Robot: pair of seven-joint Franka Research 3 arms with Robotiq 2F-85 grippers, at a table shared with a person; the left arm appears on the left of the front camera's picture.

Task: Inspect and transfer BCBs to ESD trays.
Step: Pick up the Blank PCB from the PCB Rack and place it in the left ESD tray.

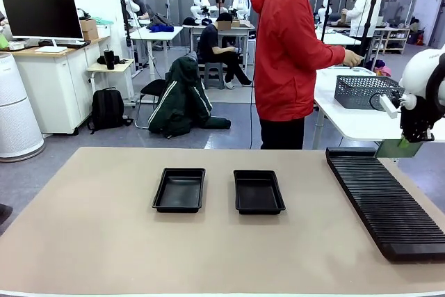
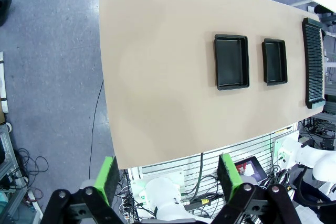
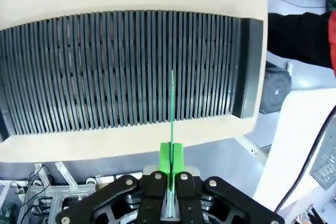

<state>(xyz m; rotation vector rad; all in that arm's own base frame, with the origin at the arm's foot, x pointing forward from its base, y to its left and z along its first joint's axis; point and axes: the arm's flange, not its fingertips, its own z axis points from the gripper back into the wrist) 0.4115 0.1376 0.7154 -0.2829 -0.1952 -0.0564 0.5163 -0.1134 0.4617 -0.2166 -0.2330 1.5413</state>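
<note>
Jaws of the right gripper (image 1: 407,141) are pinching shut on one BCB (image 1: 396,149). In the front view the board is hanging just below the pads, over the slotted rack's (image 1: 386,203) far end, with two ESD trays (image 1: 159,189) lying well off to the jaws' left.

Left wrist view: the left gripper (image 2: 169,178) is standing wide open, holding nothing, trays far ahead.

Right wrist view: the board is showing edge-on, straight ahead of the fingertips.

Handling, judged — light, thin, stiff, likely fragile; pinching one edge is suiting it.

A black slotted rack (image 1: 386,203) is lying along the bench's (image 1: 90,241) right edge; a person in red (image 1: 286,53) is standing beyond its far edge.
</note>
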